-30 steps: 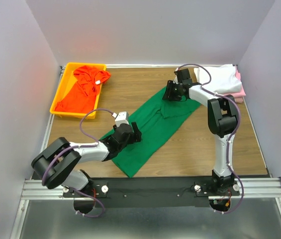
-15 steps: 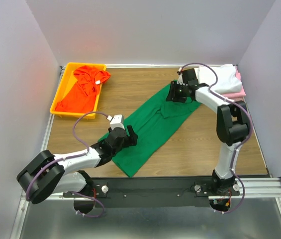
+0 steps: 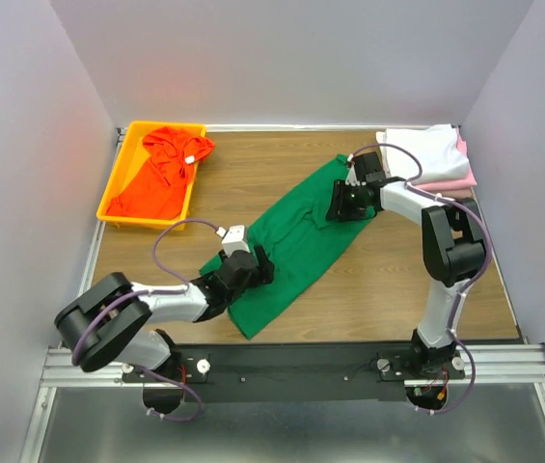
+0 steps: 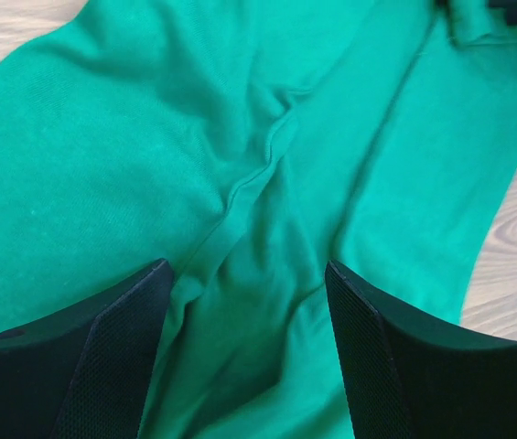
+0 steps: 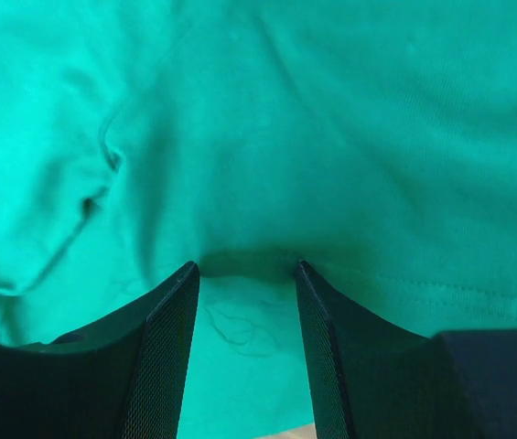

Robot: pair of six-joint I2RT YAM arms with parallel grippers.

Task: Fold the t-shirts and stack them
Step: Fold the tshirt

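The dark green t-shirt (image 3: 296,241) is lying stretched across the middle of the table (image 3: 253,174), running from seven o'clock to one o'clock. The left gripper (image 4: 244,274) is hovering over its seven o'clock end with its jaws standing wide and gripping nothing. The right gripper (image 5: 244,270) is half open over the green cloth at the one o'clock end. The orange-red t-shirt (image 3: 161,174) is sitting in the yellow tray (image 3: 108,198) at ten o'clock, while the white t-shirt (image 3: 422,152) is resting on the pink t-shirt (image 3: 450,181) at two o'clock.

**Two-arm rig: body inventory**

Left arm (image 3: 147,304) and right arm (image 3: 441,251): white link shells, bulky black joint housings. Looping purple cables along each. Black bases on a ribbed aluminium rail (image 3: 291,367). Pincer fingers (image 4: 112,357) matte black, finely textured inner pads.
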